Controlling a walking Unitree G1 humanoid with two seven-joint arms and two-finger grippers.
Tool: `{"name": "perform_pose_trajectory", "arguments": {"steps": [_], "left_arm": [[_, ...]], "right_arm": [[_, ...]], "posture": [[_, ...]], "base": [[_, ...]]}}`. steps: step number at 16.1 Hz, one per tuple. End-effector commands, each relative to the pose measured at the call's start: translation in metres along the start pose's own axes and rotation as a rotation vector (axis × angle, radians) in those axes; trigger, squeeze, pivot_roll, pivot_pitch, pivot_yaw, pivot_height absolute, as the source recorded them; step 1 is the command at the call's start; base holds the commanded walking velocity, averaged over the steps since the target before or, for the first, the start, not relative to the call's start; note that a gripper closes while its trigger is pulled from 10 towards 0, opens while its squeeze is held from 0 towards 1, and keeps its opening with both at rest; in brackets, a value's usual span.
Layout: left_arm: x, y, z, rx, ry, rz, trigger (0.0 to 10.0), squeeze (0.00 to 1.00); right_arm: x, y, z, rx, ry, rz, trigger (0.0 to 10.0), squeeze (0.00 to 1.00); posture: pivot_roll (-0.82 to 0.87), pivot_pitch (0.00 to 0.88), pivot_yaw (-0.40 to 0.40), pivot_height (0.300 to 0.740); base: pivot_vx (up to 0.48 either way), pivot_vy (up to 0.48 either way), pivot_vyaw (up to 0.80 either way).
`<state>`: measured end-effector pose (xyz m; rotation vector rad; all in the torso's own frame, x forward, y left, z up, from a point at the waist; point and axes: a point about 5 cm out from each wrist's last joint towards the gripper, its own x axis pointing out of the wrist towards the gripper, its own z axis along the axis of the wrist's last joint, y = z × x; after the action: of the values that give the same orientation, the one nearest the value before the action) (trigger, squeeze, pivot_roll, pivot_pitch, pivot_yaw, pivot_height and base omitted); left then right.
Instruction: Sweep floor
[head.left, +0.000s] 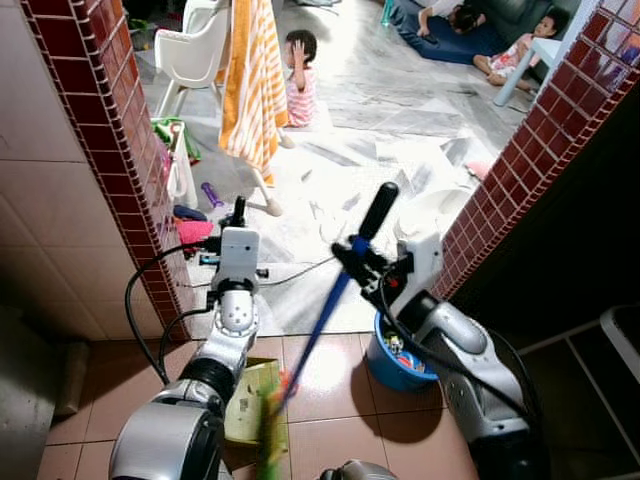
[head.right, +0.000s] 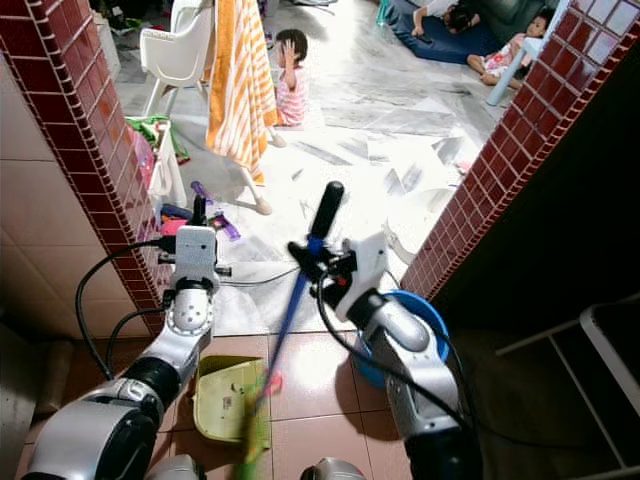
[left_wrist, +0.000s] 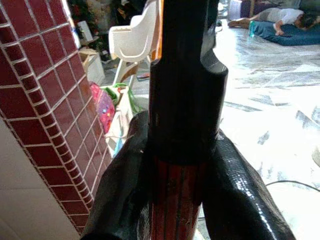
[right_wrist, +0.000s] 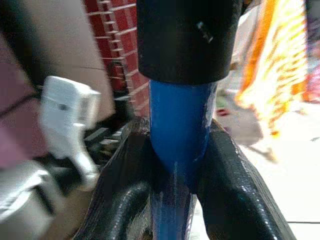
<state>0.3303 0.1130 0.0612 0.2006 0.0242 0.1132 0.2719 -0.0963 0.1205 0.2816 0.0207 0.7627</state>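
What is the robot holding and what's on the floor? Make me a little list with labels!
right gripper: shut on the blue broom handle
left gripper: shut on a dark red handle with a black top
dustpan: green, on the brown tiles between the arms
bucket: blue, beside the right arm
broom head: blurred, low down near the dustpan
doorway: red brick pillars on both sides
beyond: child sitting, white chair, striped orange towel
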Motion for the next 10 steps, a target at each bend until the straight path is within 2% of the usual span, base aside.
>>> {"name": "perform_pose_trajectory", "arguments": {"steps": [1, 4, 5, 7, 9, 10], "left_arm": [[-0.007, -0.008, -0.015, 0.003, 0.098, -0.04, 10.0, 0.0], [-0.006, -0.01, -0.014, 0.009, 0.107, -0.052, 10.0, 0.0], [-0.006, -0.01, -0.014, 0.013, 0.112, -0.061, 10.0, 0.0], [-0.006, -0.011, -0.014, 0.021, 0.119, -0.069, 10.0, 0.0], [-0.005, -0.012, -0.014, 0.022, 0.121, -0.071, 10.0, 0.0], [-0.005, -0.012, -0.014, 0.023, 0.123, -0.072, 10.0, 0.0]], "right_arm": [[0.004, 0.005, 0.014, -0.004, -0.037, 0.064, 10.0, 0.0], [0.008, 0.012, 0.022, 0.01, -0.037, 0.147, 10.0, 0.0], [0.012, 0.013, 0.034, -0.011, -0.048, 0.186, 10.0, 0.0], [0.019, 0.005, 0.054, -0.134, -0.096, 0.175, 10.0, 0.0], [0.022, -0.001, 0.063, -0.187, -0.121, 0.152, 10.0, 0.0], [0.025, -0.01, 0.077, -0.245, -0.171, 0.085, 10.0, 0.0]], "posture": [[-0.24, 0.0, -0.127, 0.74], [-0.24, 0.0, -0.122, 0.74], [-0.24, 0.0, -0.121, 0.74], [-0.24, 0.0, -0.123, 0.74], [-0.24, 0.0, -0.126, 0.74], [-0.24, 0.0, -0.131, 0.74]], "base": [[0.0, 0.0, 0.0], [0.0, 0.0, 0.0], [0.0, 0.0, 0.0], [0.0, 0.0, 0.0], [0.0, 0.0, 0.0], [0.0, 0.0, 0.0]]}}
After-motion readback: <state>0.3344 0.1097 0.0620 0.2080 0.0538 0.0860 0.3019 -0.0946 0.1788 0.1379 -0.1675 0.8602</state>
